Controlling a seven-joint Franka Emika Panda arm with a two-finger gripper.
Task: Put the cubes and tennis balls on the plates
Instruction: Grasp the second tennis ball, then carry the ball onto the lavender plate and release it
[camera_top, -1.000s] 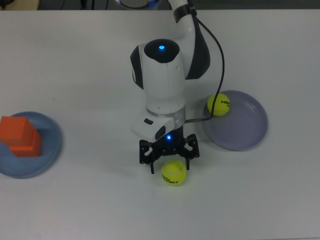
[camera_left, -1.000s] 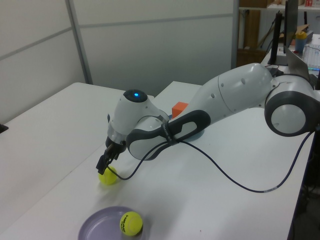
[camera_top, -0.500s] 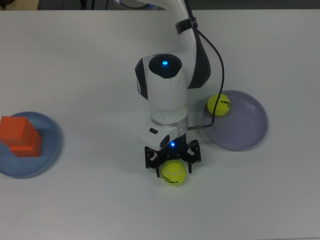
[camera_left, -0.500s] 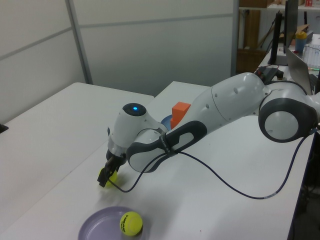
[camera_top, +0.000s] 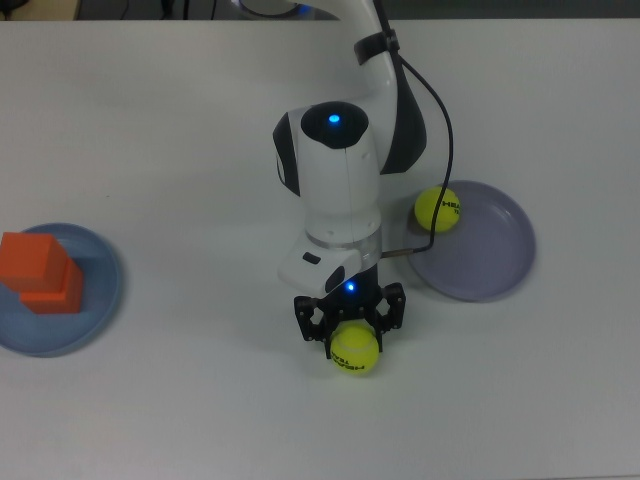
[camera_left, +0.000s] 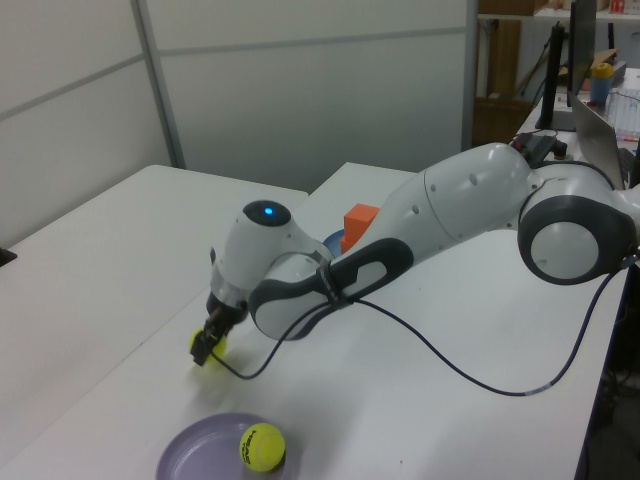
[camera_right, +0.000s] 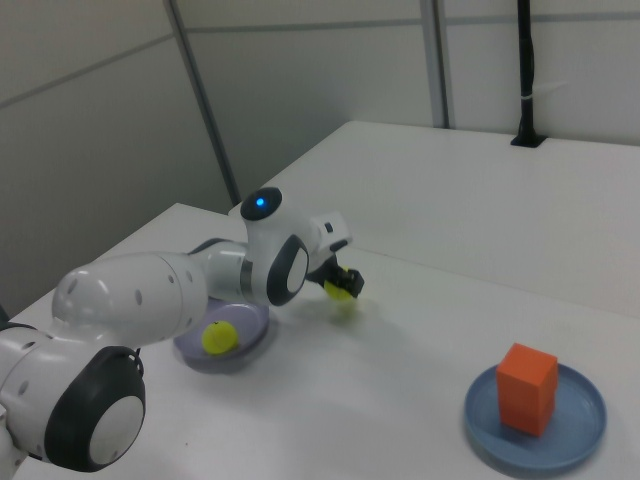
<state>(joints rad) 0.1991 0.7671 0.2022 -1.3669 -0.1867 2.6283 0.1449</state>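
One tennis ball (camera_top: 355, 353) lies on the white table (camera_top: 180, 150), and my gripper (camera_top: 351, 330) has come down over it and closed on it, with a finger on each side. The left view shows that ball (camera_left: 213, 344) at the fingertips. The other tennis ball (camera_top: 438, 209) rests on the lavender plate (camera_top: 485, 255), at its rim on the top view's left. Two orange cubes (camera_top: 40, 272), one stacked on the other, sit on the light blue plate (camera_top: 100, 300) at the top view's far left.
A black cable (camera_top: 440, 120) runs from the arm down to the wrist, passing over the lavender plate's edge. The arm's body (camera_left: 450, 205) stretches across the table in the left view. Shelves and a black pole stand beyond the table there.
The gripper has moved toward the top view's bottom and dropped over the loose tennis ball, which now sits between its fingers. The ball has shifted only slightly.
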